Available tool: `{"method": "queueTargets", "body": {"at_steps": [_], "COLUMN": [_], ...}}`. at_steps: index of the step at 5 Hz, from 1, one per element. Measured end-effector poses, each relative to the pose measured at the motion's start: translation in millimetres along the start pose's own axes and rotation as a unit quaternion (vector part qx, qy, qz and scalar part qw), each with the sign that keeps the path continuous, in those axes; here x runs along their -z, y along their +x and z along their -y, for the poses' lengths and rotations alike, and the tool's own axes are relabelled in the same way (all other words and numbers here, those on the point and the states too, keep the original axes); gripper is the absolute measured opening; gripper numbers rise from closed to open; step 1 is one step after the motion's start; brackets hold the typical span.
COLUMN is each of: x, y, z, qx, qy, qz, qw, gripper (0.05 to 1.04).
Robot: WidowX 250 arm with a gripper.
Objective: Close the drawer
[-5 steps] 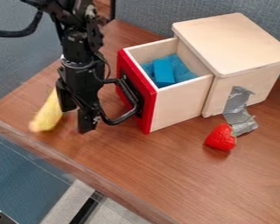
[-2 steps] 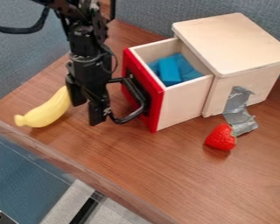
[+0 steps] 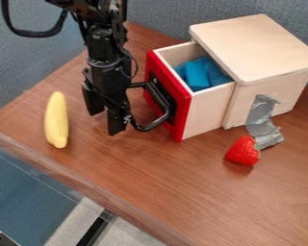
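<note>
Drawer: I see a pale wooden box (image 3: 208, 111) pulled partway out of its cabinet (image 3: 256, 45), open at the top, with a bright red front panel (image 3: 184, 98).
Handle: black and looped (image 3: 163, 100), standing out from the red front.
Inside: a blue block (image 3: 196, 76) and more blue pieces beside it.
Jaws: my black gripper (image 3: 106, 122) hangs over the brown table (image 3: 214, 192) with its two fingers spread apart, nothing pinched between them.
Drawer from jaws: the drawer lies to the picture's right of both fingers, outside the gap between them; the handle loop reaches right up beside the nearer finger, though I cannot tell whether they touch.
</note>
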State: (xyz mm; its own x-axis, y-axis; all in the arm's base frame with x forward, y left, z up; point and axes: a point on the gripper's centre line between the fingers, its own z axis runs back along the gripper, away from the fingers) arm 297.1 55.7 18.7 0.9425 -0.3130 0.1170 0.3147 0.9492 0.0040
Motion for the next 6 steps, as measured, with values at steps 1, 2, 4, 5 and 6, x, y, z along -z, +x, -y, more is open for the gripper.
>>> {"method": "queueTargets", "body": {"at_steps": [1,2,4,5,6], "x": [1.7,7.1,9.5,5.9,4.9], "y": [7.1,15.1,44.0,53.7,59.6], "z": [2.4,5.9,12.3,9.5,8.9], "qx": [0.003,0.007,0.011,0.008,0.002], "qy": [0.002,-0.001,-0.005,-0.006,-0.011], "qz": [0.003,0.006,0.029,0.038,0.043], "qw": [1.0,1.0,0.9995,0.9992,0.999], "gripper": [1.0,1.0,1.0,1.0,1.0]}}
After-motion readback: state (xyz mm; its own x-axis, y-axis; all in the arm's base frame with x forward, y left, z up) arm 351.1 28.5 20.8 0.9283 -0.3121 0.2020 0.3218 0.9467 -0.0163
